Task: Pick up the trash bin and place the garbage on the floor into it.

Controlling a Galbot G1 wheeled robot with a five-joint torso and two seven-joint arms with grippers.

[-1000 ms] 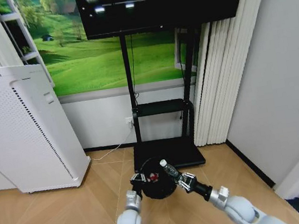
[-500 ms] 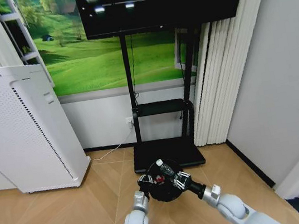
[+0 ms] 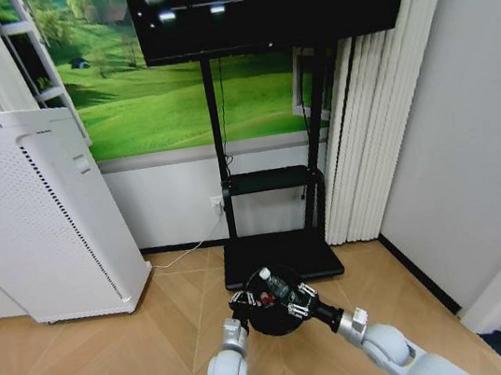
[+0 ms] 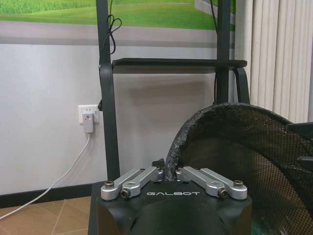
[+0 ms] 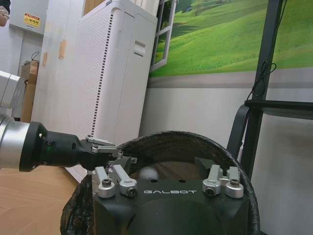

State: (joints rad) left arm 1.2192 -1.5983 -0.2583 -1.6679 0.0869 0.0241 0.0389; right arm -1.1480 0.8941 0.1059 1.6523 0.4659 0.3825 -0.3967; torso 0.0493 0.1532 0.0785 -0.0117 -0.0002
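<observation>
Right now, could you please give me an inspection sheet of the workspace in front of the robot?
Surface: wooden floor, bare around the bin.
Job's things: black mesh trash bin held up; clear bottle and a red scrap inside.
Clutter: nothing seen.
Grippers: left gripper shut on the bin's rim; right gripper opening at the bin.
Cables: white cord from wall outlet; black cable down the TV stand.
Surroundings: white perforated appliance, curtains, TV.

The floor [image 3: 88, 363] is light wood laid in a herringbone pattern. On it at the far left stands a tall white perforated appliance [image 3: 38, 214]. In the middle, against the far wall, sits the flat black base [image 3: 280, 257] of the TV stand, with a white cable [image 3: 181, 256] trailing along the floor to its left.
</observation>
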